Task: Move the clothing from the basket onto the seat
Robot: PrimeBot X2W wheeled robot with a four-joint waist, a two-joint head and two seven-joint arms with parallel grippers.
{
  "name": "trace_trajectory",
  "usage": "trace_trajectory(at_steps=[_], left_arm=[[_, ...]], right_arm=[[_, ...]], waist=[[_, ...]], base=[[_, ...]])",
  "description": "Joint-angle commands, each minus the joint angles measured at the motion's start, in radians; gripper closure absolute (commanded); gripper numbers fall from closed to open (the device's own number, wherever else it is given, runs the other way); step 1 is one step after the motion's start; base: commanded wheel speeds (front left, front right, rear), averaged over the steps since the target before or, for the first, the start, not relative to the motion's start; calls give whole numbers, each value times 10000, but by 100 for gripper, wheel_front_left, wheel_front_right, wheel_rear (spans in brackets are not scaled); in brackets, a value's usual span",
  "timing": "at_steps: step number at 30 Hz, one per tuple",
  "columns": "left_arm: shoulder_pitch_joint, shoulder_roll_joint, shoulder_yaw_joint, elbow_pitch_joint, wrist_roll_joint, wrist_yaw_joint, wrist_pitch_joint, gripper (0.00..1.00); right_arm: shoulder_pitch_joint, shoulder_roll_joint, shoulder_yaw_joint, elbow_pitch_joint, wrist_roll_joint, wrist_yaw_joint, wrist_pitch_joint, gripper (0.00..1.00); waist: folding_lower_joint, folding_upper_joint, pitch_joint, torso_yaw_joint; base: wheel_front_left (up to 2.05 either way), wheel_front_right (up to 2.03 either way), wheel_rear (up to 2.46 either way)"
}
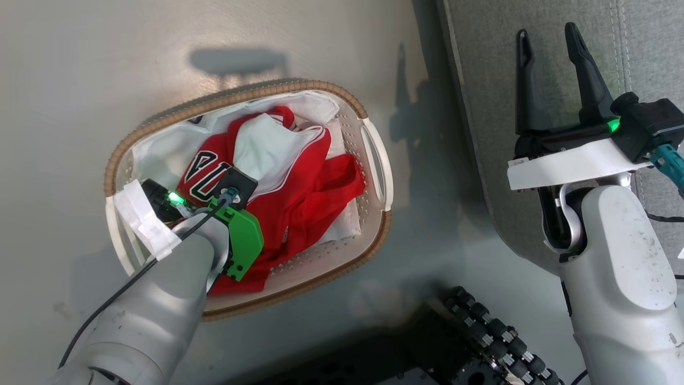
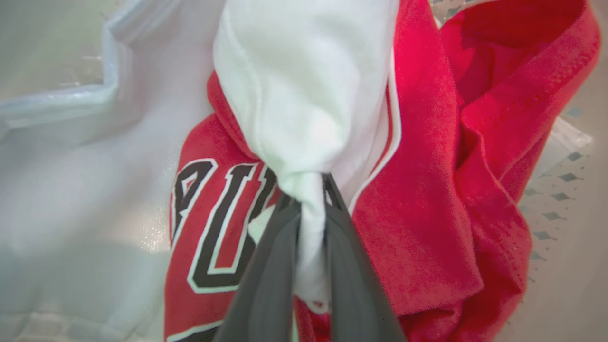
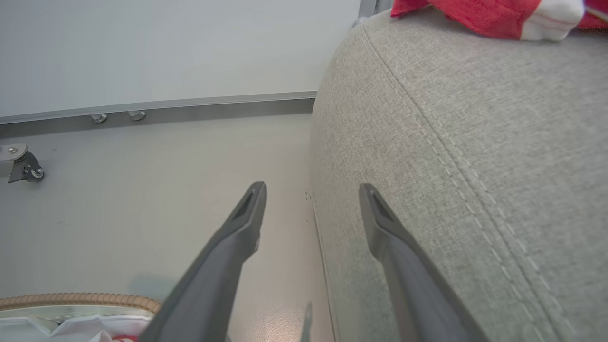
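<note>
Grasp step: left gripper (image 2: 308,190) is pinching shut on a white fold of clothing (image 1: 299,187) lying in the basket (image 1: 374,155). Right gripper (image 1: 546,32) is hanging wide open, empty, beside the seat (image 1: 491,107). Next move likely calls for lifting clear of the rim.

A smooth pale grey floor (image 1: 80,80) is meeting a plain white wall (image 3: 166,47) along a silver metal skirting strip (image 3: 213,105); a small grey metal caster (image 3: 21,167) is resting nearby.

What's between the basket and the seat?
Just bare floor, shadowed, between basket and seat; the head view shows it.
</note>
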Motion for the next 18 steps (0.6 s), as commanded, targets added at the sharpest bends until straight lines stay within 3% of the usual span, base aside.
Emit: trace_trajectory(at_steps=[1,14,18], left_arm=[[147,-16,-18,-41,-59,-42,-129,100],[964,-322,-796,-1748,-568,-77,-572,100],[1295,-157,-1306,-2580,-814,-78,-556,100]], right_arm=[[73,-29,-20,67,-102,-14,-23,0],[1233,-35,-500,860,-1176,-14,-23,0],[1764,-38,-562,1127,-1361,-14,-23,0]], waist=[[-1,117,-412,222],[-1,117,-3426,1468],[-1,117,-4578,1827]], base=[[0,0,0],[0,0,0],[0,0,0]])
